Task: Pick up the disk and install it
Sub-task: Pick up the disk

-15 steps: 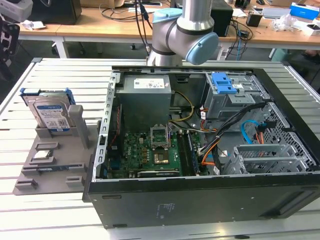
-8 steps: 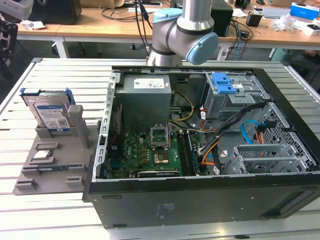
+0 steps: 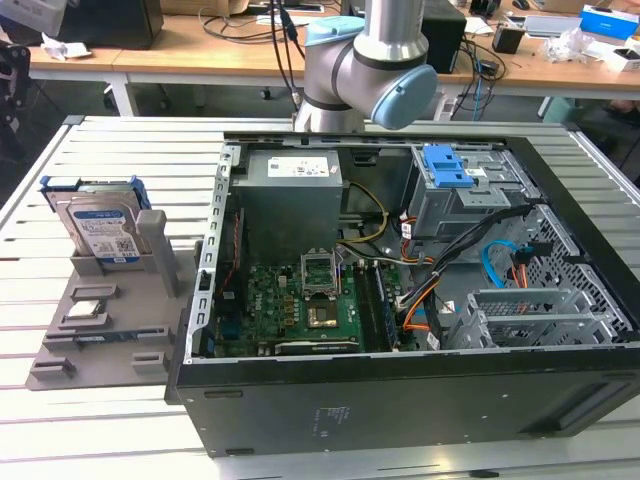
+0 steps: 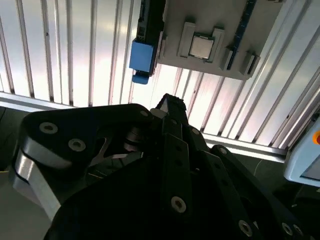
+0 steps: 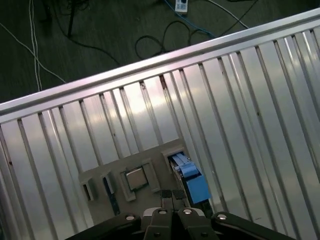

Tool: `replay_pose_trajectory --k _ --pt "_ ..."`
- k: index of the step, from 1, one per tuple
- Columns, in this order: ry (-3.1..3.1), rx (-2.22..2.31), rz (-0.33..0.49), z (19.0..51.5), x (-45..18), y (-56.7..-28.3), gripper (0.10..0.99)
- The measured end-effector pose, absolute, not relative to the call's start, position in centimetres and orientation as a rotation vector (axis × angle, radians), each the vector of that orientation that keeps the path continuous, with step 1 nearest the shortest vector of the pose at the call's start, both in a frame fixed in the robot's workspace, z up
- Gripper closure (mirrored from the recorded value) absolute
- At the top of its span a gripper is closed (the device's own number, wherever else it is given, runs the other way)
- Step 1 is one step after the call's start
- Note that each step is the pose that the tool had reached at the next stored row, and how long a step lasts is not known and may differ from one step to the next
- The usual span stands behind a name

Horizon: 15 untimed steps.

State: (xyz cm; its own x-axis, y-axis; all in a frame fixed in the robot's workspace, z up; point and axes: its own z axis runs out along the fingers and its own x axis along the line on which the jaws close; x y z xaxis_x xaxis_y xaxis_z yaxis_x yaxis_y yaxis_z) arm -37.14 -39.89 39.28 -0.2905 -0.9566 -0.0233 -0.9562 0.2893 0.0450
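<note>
Got the disk (image 3: pixel 100 222) standing on edge in a slot of the grey tray (image 3: pixel 130 305) at the exterior view's left, on the slatted bench (image 3: pixel 120 150). Not picked up yet. Can spot a chip (image 3: pixel 88 310) lying flat on that tray, nearer the camera than the disk. Right beside the tray, have the open case (image 3: pixel 400 400) with a grey cage (image 3: pixel 455 205) in its far corner, blue latch (image 3: pixel 448 165) on top. Can see the arm (image 3: pixel 365 55) rising behind the case. In both wrist views, looking down past the hand (image 5: pixel 172 196) (image 4: pixel 168 101) onto the tray: fingers pressed together, nothing pinched, hanging above the tray and clear of the disk's blue edge.
</note>
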Motion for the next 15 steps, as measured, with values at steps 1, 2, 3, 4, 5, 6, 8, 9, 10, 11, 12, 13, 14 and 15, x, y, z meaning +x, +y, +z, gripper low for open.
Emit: replay_pose_trajectory --k 1,2,3,4,5,6,8,9,10,11,12,13,14,15 --pt "-2.500 1.887 -0.078 39.29 -37.14 -39.89 0.980" --pt "-2.490 1.900 -0.078 39.29 -37.14 -39.89 0.980" --pt "-2.480 1.912 -0.078 39.28 -37.14 -39.89 0.980" --pt "-2.455 1.944 -0.078 39.28 -37.14 -39.89 0.980" --pt "-2.438 1.964 -0.078 39.29 -37.14 -39.89 0.980" --pt "-2.428 1.975 -0.078 39.28 -37.14 -39.89 0.980" --pt "-2.404 2.003 -0.078 39.28 -37.14 -39.89 0.980" --pt "-2.394 2.015 -0.077 39.28 -37.14 -39.89 0.980" --pt "-2.384 2.027 -0.077 39.28 -37.14 -39.89 0.980" --pt "-2.373 2.039 -0.077 39.28 -37.14 -39.89 0.980" --pt "-2.355 2.059 -0.077 39.28 -37.14 -39.89 0.980" --pt "-2.340 2.076 -0.077 39.28 -37.14 -39.89 0.980" --pt "-2.322 2.095 -0.077 39.28 -37.14 -39.89 0.980" --pt "-2.312 2.106 -0.077 39.28 -37.14 -39.89 0.980"
